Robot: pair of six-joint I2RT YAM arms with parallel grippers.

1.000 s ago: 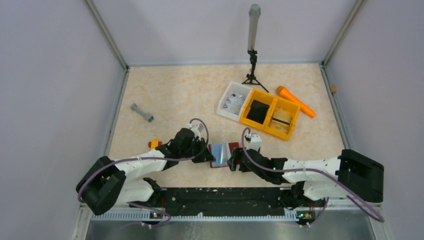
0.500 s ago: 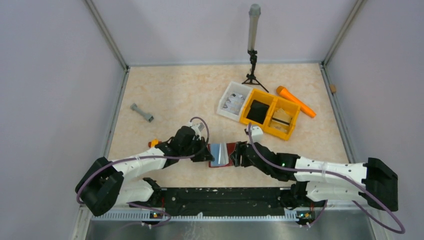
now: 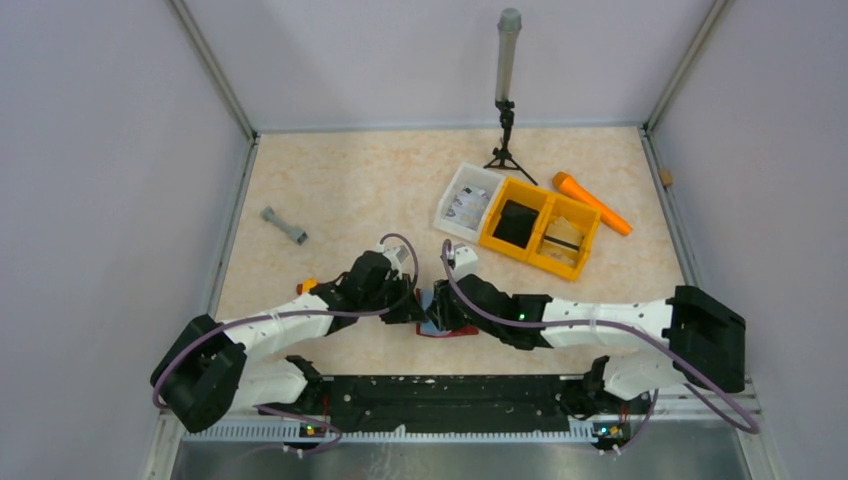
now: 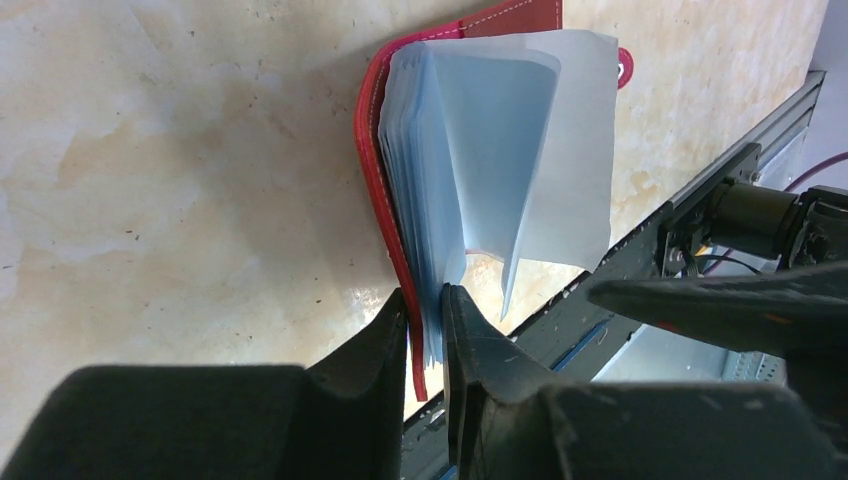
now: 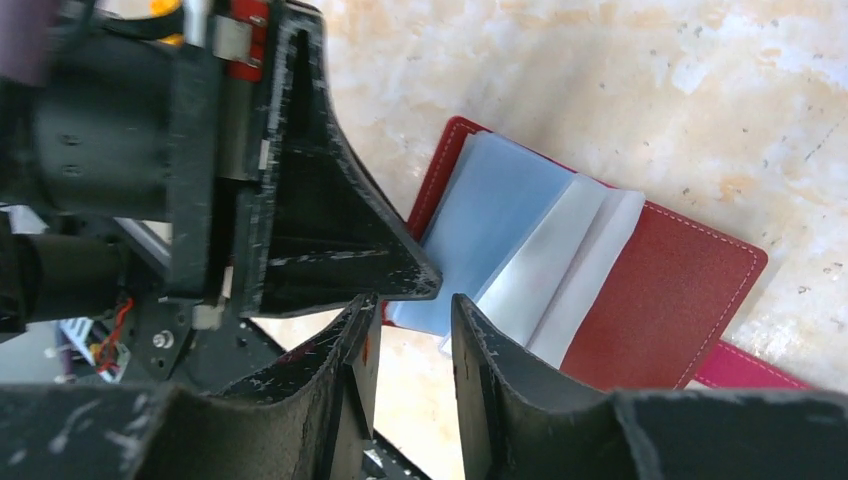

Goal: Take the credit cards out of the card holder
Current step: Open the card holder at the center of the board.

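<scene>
The dark red card holder [image 5: 670, 300] lies open on the table, its snap tab [image 5: 745, 365] at the right. Pale bluish-white credit cards or sleeves [image 5: 510, 230] fan up from its spine; I cannot tell cards from sleeves. My left gripper [image 4: 428, 300] is shut on the holder's red left cover [image 4: 372, 170] and several pale leaves [image 4: 500, 150]. My right gripper [image 5: 410, 305] is open and empty over the holder's near edge, beside the left fingers [image 5: 330, 230]. In the top view the right gripper [image 3: 440, 318] covers most of the holder [image 3: 458, 331].
A yellow-orange divided bin [image 3: 497, 245] and a white tray [image 3: 452, 218] stand at the back right, with an orange tool [image 3: 590, 202] beyond. A tripod post [image 3: 507, 100] stands at the back. A grey dumbbell-shaped piece [image 3: 284, 226] lies left. The black rail [image 3: 450, 390] runs in front of the holder.
My right arm has swung left, from beside the holder's right cover to over its middle. My left gripper has kept its hold and place.
</scene>
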